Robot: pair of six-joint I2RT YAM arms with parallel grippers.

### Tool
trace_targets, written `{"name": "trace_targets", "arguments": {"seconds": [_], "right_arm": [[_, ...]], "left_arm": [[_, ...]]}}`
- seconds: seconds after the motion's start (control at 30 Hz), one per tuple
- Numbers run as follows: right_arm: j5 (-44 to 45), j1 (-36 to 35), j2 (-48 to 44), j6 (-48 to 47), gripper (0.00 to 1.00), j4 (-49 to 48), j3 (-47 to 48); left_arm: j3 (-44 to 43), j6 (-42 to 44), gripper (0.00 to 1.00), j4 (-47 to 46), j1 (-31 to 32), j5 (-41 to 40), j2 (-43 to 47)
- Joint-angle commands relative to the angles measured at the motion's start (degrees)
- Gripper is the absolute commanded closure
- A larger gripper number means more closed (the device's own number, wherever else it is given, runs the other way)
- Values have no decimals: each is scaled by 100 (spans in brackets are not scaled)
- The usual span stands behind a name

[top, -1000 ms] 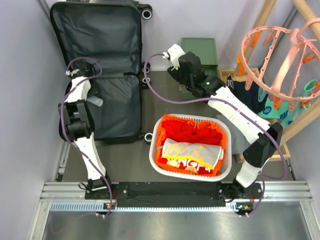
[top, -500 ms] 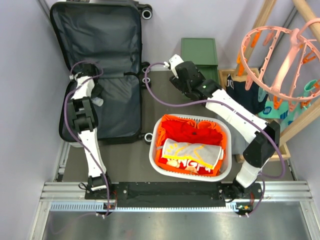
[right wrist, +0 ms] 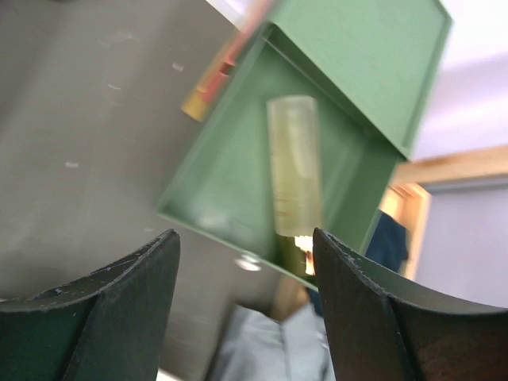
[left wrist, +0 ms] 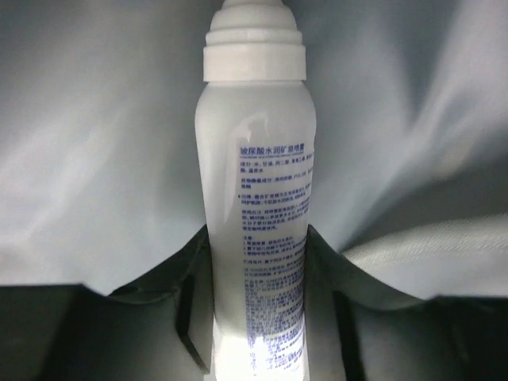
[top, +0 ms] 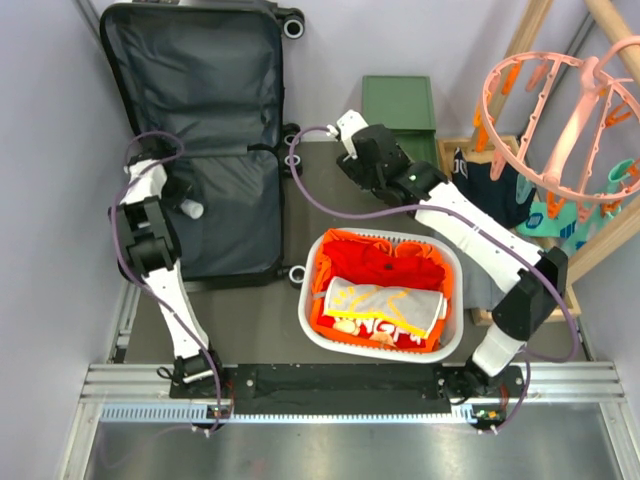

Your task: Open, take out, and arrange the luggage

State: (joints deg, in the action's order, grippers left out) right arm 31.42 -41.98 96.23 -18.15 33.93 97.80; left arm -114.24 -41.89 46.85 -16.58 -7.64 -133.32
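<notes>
The luggage lies open at the far left, its dark grey lining showing. My left gripper is over its near half and is shut on a white bottle with blue print, whose cap points away in the left wrist view. Grey lining fills the background there. My right gripper is open and empty, hovering beside the green drawer box. The right wrist view shows the box's open drawer with a pale tube inside.
A white laundry basket holding red, orange and white clothes stands at the near centre. A pink peg hanger on a wooden frame is at the far right. Dark clothing lies under it.
My left arm has come down to the bottle. My right gripper has drawn back from the green box toward the near side.
</notes>
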Motion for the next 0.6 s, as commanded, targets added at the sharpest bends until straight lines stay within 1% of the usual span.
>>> {"name": "trace_targets", "arguments": {"seconds": [0.0, 0.03, 0.07, 0.17, 0.2, 0.23, 0.27, 0.33, 0.37, 0.43, 0.47, 0.53, 0.57], "right_arm": [[-794, -162, -578, 390, 32, -387, -42], [-978, -162, -631, 478, 32, -448, -42], [-1371, -170, -684, 627, 32, -501, -50], [-1988, -205, -833, 970, 30, -773, -85], [-2008, -258, -851, 1006, 30, -852, -86], [-1991, -328, -825, 1007, 29, -975, -68], [-2034, -468, -807, 989, 26, -1020, 19], [-2323, -505, -728, 1129, 21, -1081, 177], [-2881, -505, -632, 1452, 16, -1177, 343], [-3621, -505, -535, 1761, 11, -1380, 520], [-4304, -505, -395, 2189, 7, -1607, 608], [-4871, -496, -219, 2595, 4, -1749, 940], [-4908, -487, -79, 2989, 3, -1828, 1047]], "left_arm": [[832, 899, 100, 149, -56, 1562, 1218], [1024, 1050, 100, 36, -47, 1712, 1438], [1148, 1199, 100, -52, -30, 1783, 1892], [1693, 2014, 100, -457, 14, 2248, 2826], [1807, 2218, 100, -544, 84, 2467, 3038], [1930, 2368, 100, -554, 137, 2878, 3370], [1992, 2639, 100, -563, 181, 3160, 3522], [2089, 2843, 100, -554, 418, 3636, 3907], [2098, 3114, 100, -572, 523, 4177, 4014], [2142, 3327, 100, -572, 944, 4428, 4391], [2186, 3510, 100, -694, 1303, 4542, 4550], [2492, 3635, 100, -1001, 1639, 4517, 5040], [2485, 3740, 100, -959, 1901, 4752, 5122]]}}
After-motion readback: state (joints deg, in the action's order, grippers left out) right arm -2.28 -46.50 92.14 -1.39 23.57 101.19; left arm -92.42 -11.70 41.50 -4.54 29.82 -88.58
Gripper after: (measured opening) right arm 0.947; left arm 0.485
